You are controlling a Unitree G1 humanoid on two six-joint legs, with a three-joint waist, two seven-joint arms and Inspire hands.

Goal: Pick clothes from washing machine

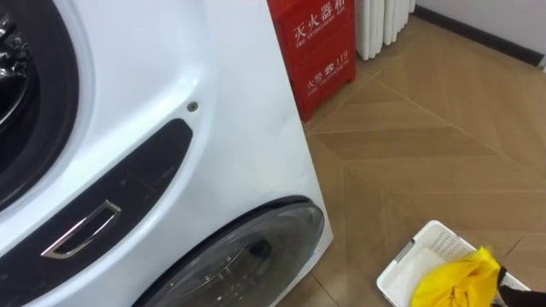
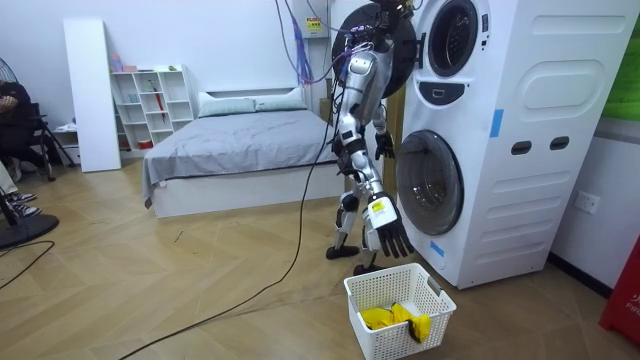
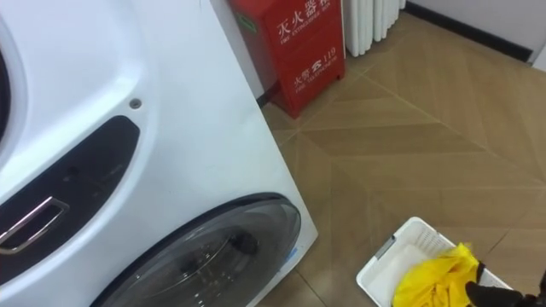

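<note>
Risk: my right hand (image 2: 386, 232) hangs released above the basket (image 2: 436, 288) holding the yellow cloth (image 2: 392, 317); swinging back, I could clip its rim.

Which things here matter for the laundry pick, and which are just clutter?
Job: washer, basket, yellow cloth lying in the basket, right hand open above it.
Lying about: red cabinet, radiator, bed, shelf.
</note>
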